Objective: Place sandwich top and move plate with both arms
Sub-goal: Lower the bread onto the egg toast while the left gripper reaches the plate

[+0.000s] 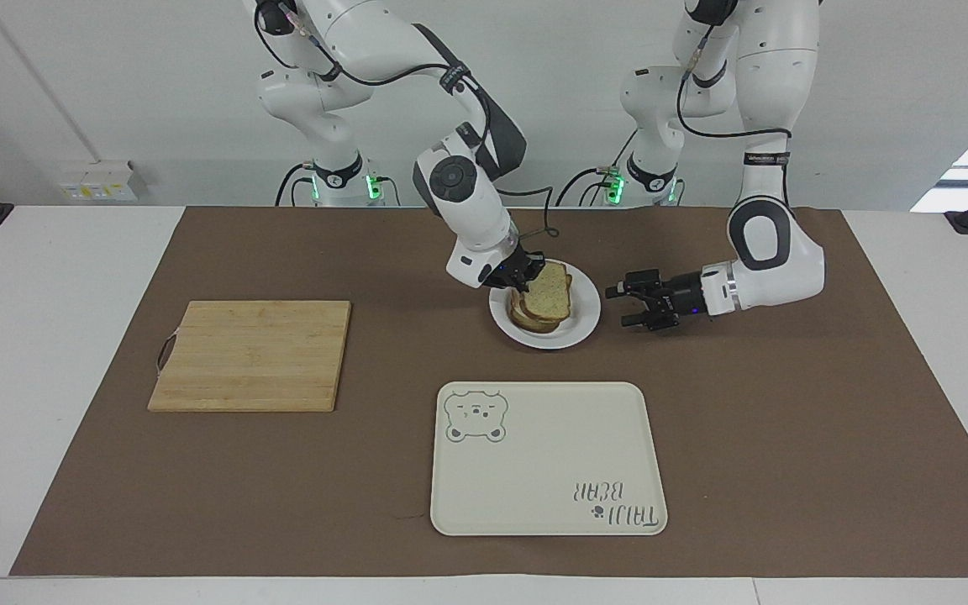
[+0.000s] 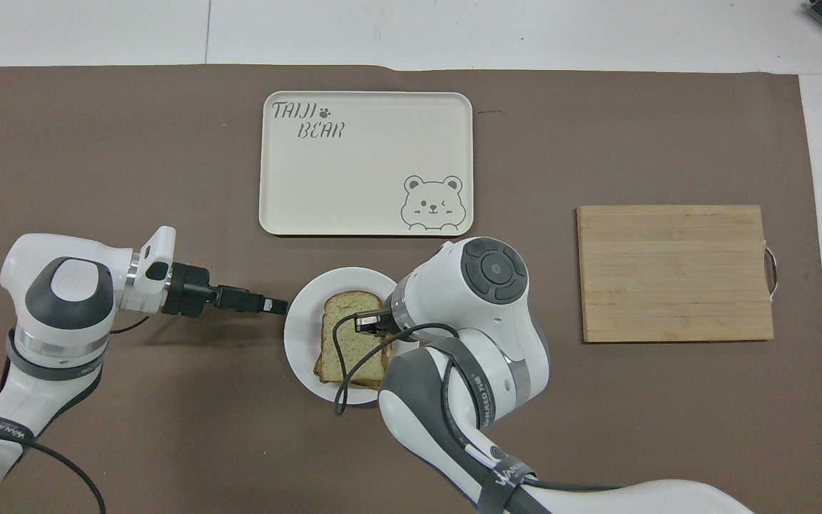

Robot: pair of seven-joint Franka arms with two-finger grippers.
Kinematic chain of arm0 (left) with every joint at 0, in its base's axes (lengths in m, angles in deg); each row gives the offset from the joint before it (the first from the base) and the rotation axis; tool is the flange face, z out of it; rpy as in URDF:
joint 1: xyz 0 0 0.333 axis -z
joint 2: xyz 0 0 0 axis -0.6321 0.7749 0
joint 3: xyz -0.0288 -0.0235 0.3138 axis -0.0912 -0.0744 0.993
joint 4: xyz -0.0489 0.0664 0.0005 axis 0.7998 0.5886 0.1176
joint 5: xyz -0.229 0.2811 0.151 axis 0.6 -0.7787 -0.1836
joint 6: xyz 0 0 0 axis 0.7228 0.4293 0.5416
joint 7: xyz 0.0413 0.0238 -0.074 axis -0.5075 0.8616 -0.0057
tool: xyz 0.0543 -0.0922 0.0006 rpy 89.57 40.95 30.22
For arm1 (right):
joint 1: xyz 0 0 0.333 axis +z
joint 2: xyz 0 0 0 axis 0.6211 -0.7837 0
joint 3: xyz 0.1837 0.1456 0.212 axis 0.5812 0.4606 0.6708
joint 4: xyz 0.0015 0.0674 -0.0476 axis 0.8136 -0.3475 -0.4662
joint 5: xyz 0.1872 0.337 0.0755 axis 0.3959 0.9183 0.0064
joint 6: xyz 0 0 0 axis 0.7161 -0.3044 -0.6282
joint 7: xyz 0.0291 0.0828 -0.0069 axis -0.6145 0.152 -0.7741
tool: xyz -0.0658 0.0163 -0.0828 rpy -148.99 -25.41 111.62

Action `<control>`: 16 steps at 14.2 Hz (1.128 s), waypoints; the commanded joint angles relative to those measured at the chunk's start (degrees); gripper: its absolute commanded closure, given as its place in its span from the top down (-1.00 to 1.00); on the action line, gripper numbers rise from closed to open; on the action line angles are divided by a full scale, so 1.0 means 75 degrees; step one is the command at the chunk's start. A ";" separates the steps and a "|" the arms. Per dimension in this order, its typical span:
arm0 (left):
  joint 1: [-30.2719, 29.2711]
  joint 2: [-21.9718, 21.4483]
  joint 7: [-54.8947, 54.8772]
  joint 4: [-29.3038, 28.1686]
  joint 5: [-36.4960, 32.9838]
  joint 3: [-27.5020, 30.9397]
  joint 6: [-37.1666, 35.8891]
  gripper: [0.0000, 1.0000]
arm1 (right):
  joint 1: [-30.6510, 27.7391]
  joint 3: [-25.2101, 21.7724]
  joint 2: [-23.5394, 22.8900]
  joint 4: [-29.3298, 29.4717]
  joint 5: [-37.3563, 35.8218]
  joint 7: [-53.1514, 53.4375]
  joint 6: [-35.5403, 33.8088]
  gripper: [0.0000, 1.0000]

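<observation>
The light tan speckled bread slice with a darker brown crust, the sandwich top [image 1: 548, 291], is held in the air above the lower slices that sit on the small round white plate [image 1: 582, 323], near the middle of the brown mat [image 1: 786, 420]. The right gripper [image 1: 528, 275] grips this slice at its edge toward the right arm's end of the table, fingers closed on the crust. The left gripper [image 1: 628, 306] hangs low, just beside the plate rim at the left arm's end, with its fingers spread apart. The cream rectangular tray with a bear drawing [image 1: 547, 496] lies farther from the robots than the plate. The wooden cutting board [image 1: 253, 355] rests toward the right arm's end.
</observation>
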 commanded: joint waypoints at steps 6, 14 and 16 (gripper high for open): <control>0.0205 -0.0328 -0.0459 -0.0802 0.0209 0.0084 0.0283 1.00 | 0.0038 0.0067 -0.0081 -0.0082 0.0252 0.0075 0.0271 -0.02; 0.0568 -0.0340 -0.0424 -0.0896 0.0209 0.0084 0.0529 -0.04 | -0.0079 0.0044 0.0152 0.0059 0.0076 -0.0007 0.0096 1.00; 0.0580 -0.0340 -0.0447 -0.0908 0.0209 0.0084 0.0541 -0.04 | -0.0103 -0.0015 0.0316 0.0070 0.0076 -0.0007 -0.0091 1.00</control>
